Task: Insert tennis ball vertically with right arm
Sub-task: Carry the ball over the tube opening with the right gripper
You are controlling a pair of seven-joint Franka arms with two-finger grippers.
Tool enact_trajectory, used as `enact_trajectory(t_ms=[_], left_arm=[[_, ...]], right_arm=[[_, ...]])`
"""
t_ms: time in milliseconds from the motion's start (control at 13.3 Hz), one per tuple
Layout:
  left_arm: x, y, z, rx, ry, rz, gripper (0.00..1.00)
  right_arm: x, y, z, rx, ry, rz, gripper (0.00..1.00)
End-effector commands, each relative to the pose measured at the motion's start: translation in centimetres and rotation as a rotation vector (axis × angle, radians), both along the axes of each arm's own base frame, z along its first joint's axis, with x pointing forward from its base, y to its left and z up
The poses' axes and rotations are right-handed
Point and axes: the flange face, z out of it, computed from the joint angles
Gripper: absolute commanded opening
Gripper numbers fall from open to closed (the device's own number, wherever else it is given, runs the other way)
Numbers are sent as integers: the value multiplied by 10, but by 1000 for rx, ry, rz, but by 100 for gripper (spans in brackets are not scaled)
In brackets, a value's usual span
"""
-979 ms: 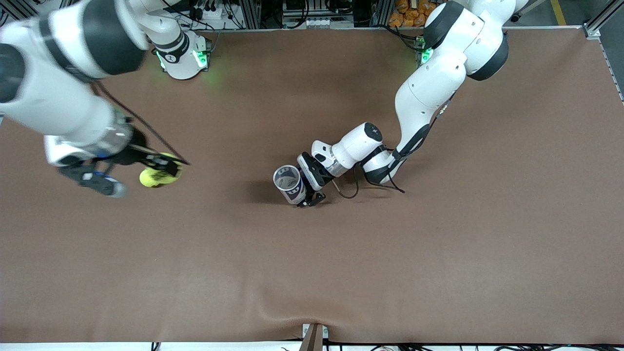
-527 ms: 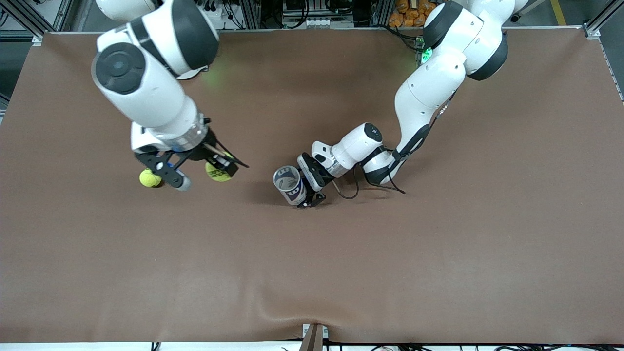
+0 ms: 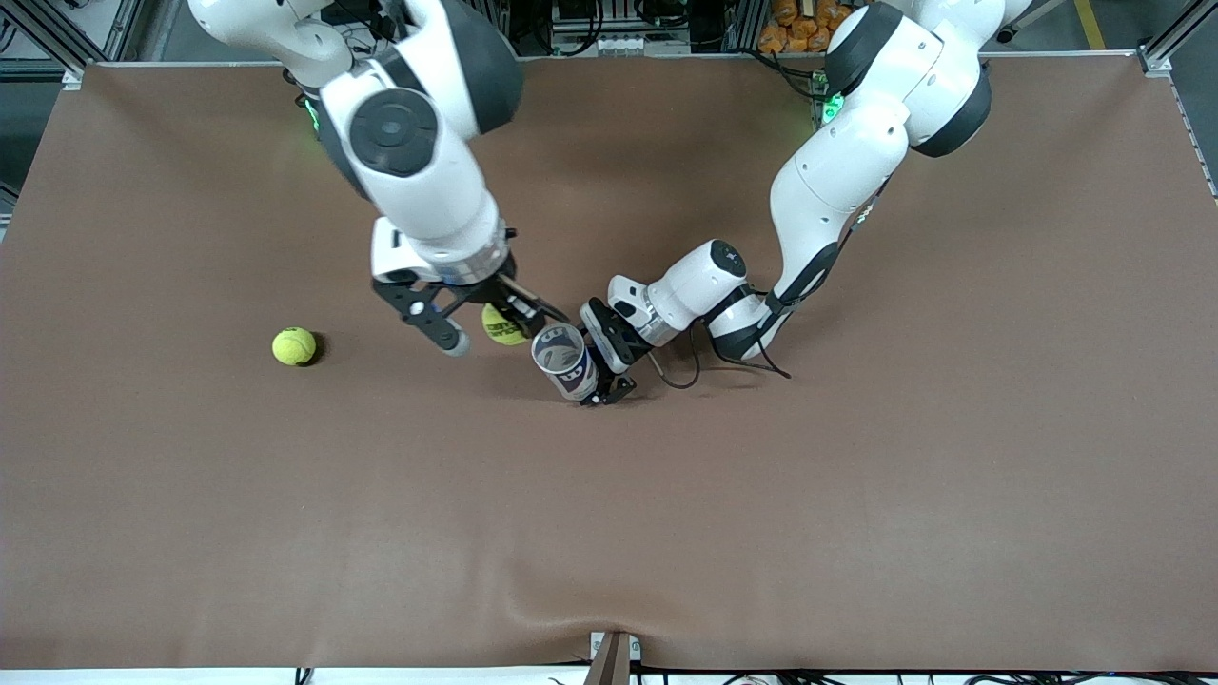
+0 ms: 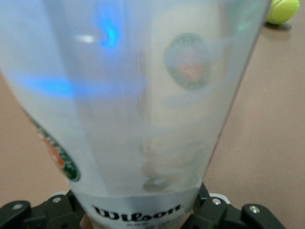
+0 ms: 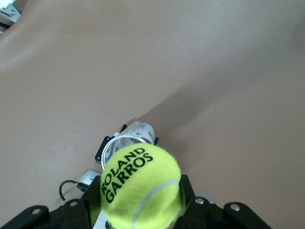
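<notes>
held tennis ball (image 3: 501,324) just beside tube (image 3: 563,360) mouth, loose ball (image 3: 294,346) toward right arm's end

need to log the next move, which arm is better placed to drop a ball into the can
Right. The right gripper already holds a tennis ball beside the can's open mouth, while the left gripper is busy holding that can upright.

"ROLAND GARROS" is printed in black on the yellow tennis ball (image 5: 140,188). "Wilson" is lettered in black at the base of the clear ball can (image 4: 138,119), where a round green-and-orange emblem is also carried.
</notes>
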Motion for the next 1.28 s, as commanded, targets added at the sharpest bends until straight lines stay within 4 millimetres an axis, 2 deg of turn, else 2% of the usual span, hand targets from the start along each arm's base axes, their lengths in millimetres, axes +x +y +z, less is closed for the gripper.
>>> enact_trajectory(t_ms=[0,226,377,527,904,1205], left_arm=[[3,-8,-4,-20,-19,5,85],[4,-7,-4,-21,-19,8,85],[6,-6,-3,-22,-22,11,85],[6,-6,-3,-22,-22,11,85],[6,-6,-3,-22,-22,11,85],[5,-6,-6,-19,-18,9,85]], right_arm=[[-4,20,-19,-31,-8,-15,0],[-11,35,-38,-51,7,2,0],[-10,39,-45,-55,-8,-3,0],[-7,43,-62,-66,-8,-14,0],[-1,46,-75,-77,-39,-18,0],[-1,46,-75,-78,-40,-17,0]])
